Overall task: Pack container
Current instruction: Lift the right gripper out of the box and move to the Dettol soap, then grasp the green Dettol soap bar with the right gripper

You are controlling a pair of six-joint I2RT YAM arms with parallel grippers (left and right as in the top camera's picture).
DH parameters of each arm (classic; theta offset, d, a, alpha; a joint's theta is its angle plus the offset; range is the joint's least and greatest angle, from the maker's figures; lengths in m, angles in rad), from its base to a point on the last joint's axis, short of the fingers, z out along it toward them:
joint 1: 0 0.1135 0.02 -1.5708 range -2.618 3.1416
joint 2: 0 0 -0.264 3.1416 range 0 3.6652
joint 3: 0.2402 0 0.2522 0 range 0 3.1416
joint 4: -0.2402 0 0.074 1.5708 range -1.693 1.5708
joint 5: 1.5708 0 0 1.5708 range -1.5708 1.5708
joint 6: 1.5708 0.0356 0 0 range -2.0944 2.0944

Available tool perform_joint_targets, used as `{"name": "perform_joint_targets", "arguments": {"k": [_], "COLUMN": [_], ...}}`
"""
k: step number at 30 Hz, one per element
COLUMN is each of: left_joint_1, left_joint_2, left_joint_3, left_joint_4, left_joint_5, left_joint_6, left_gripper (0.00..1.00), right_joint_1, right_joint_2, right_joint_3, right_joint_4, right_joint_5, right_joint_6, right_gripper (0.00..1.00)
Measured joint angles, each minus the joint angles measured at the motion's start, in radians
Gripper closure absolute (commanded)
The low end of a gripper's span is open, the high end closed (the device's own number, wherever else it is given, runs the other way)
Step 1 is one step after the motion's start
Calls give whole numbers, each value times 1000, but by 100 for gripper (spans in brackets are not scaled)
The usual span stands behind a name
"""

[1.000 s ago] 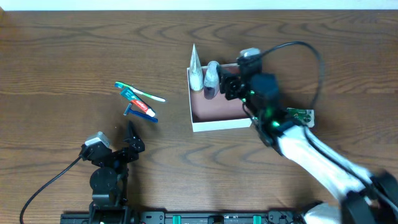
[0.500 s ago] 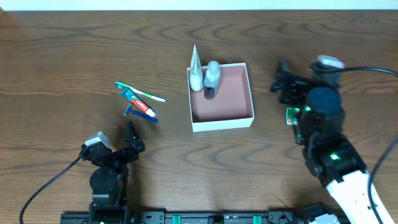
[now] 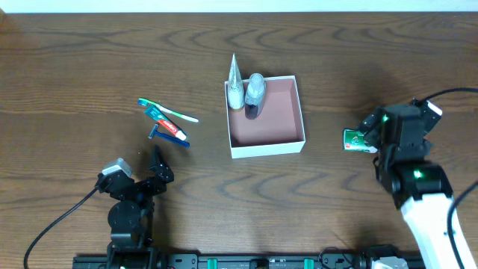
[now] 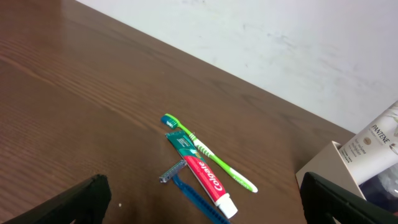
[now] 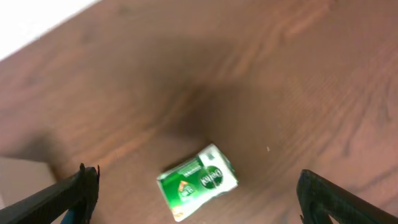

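Observation:
The container (image 3: 299,108), white-walled with a reddish-brown inside, sits mid-table and holds a white tube (image 3: 236,88) and a small bottle (image 3: 255,93) along its left wall. A green toothbrush (image 3: 175,113), a red toothpaste tube (image 3: 170,127) and a blue razor (image 3: 170,138) lie to its left, and show in the left wrist view (image 4: 205,149). A green and white soap packet (image 3: 354,140) lies right of the container. My right gripper (image 3: 373,133) is open above the packet (image 5: 198,180). My left gripper (image 3: 155,168) is open, low at the front left.
The container's corner and the tube show at the right edge of the left wrist view (image 4: 367,149). A white wall borders the table's far edge (image 4: 261,43).
My right gripper has left the container and swung right to the soap packet. The bottle and tube stay in the container. The left arm has not moved.

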Motion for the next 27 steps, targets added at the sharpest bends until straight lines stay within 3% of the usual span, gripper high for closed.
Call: {"name": "perform_joint_targets", "arguments": {"k": [8,16,27], "left_joint_1": [0,0,0], "left_joint_2": [0,0,0], "left_joint_3": [0,0,0], "left_joint_4": [0,0,0], "left_joint_5": [0,0,0], "left_joint_6": [0,0,0], "left_gripper": [2,2,2], "right_joint_1": [-158,-173,-173], "right_joint_2": [225,343,447], "right_joint_3": [0,0,0], "right_joint_4": [-4,-37,30], "right_joint_5": [-213,-317,-343], "right_joint_6": [17,25,262], "right_gripper": [1,1,1]}}
